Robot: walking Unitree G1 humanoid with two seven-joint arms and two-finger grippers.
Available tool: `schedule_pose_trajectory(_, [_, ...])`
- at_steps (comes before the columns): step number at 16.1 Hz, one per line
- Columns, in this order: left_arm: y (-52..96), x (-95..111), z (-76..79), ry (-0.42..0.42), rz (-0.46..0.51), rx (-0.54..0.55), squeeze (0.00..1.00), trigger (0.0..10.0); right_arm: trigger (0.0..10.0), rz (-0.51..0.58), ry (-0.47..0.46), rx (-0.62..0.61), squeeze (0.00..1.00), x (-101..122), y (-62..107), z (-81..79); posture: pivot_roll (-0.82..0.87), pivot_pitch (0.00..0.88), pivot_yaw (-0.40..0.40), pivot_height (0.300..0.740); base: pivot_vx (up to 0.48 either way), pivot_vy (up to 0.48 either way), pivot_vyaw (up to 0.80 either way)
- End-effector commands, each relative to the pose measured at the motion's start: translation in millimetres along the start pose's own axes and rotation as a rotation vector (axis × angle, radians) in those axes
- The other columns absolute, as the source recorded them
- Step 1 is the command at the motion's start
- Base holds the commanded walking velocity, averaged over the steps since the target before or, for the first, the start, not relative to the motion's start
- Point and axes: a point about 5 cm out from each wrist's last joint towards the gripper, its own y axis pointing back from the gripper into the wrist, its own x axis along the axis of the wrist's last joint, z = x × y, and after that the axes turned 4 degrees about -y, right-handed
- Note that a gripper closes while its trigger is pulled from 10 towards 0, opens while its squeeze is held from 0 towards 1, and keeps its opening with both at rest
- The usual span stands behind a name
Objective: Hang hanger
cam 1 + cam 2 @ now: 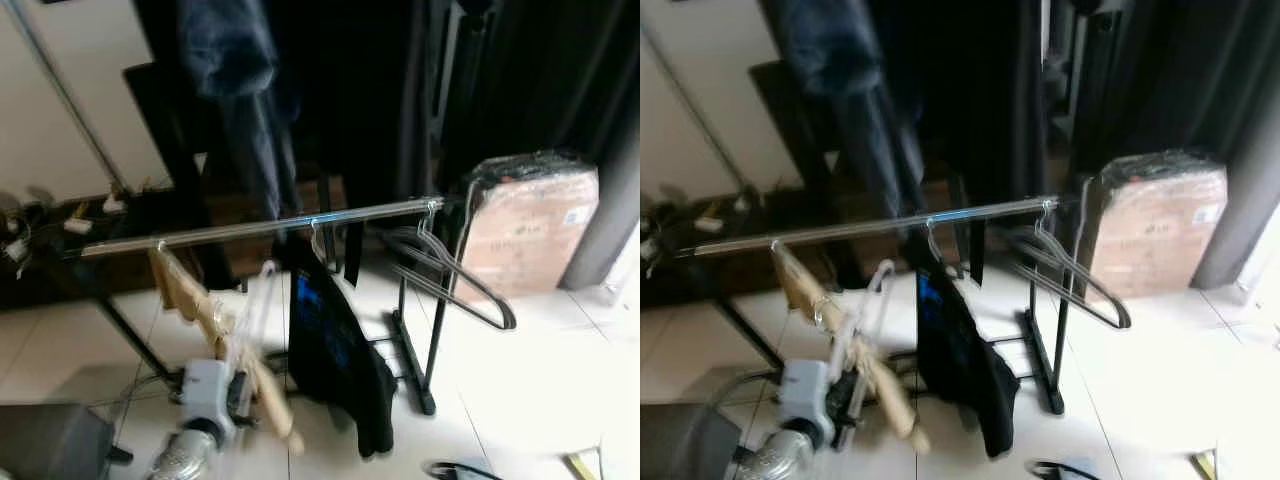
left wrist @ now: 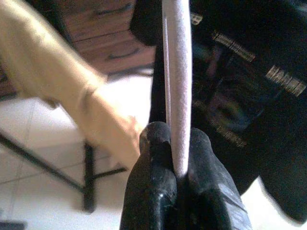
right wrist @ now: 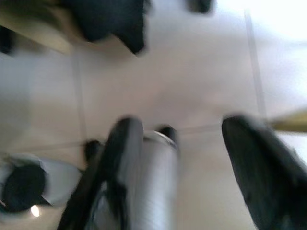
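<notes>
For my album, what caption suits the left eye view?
Left pincer holds a white hanger up by the rail, beside a beige garment and a black shirt.

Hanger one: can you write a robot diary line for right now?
left gripper: shut on white hanger | beige garment: on rail | right gripper: idle, open

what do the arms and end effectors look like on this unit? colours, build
The left arm ends in a ribbed silver cuff below a pale grey, boxy wrist housing. The left end effector has two thick, matte black fingers with rounded tips and a rubbery look. The right end effector has long black fingers too, though blurred. No markings can be made out.
</notes>
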Motion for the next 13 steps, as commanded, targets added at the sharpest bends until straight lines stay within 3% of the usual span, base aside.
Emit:
schedule_pose_trajectory(1, [-0.1, 1.8, -13.0, -0.004, -0.008, 0.038, 0.0, 10.0, 10.0, 0.012, -0.001, 0.026, 0.0, 4.8, -1.5, -10.3, -0.12, 0.03, 0.07, 0.74, 0.379, 0.0, 0.0])
schedule_pose_trajectory(8, [-5.4, 3.9, -16.6, 0.025, -0.019, 0.093, 0.0, 10.0, 10.0, 0.005, 0.002, 0.03, 0.0, 3.4, -1.3, -10.4, -0.12, 0.022, 0.07, 0.74, 0.37, 0.0, 0.0])
schedule_pose_trajectory(13, [-12.5, 9.6, -17.5, 0.029, -0.009, 0.115, 0.0, 10.0, 10.0, 0.003, 0.002, 0.035, 0.0, 2.5, -1.2, -10.9, -0.12, 0.02, 0.069, 0.74, 0.0, 0.0, 0.0])
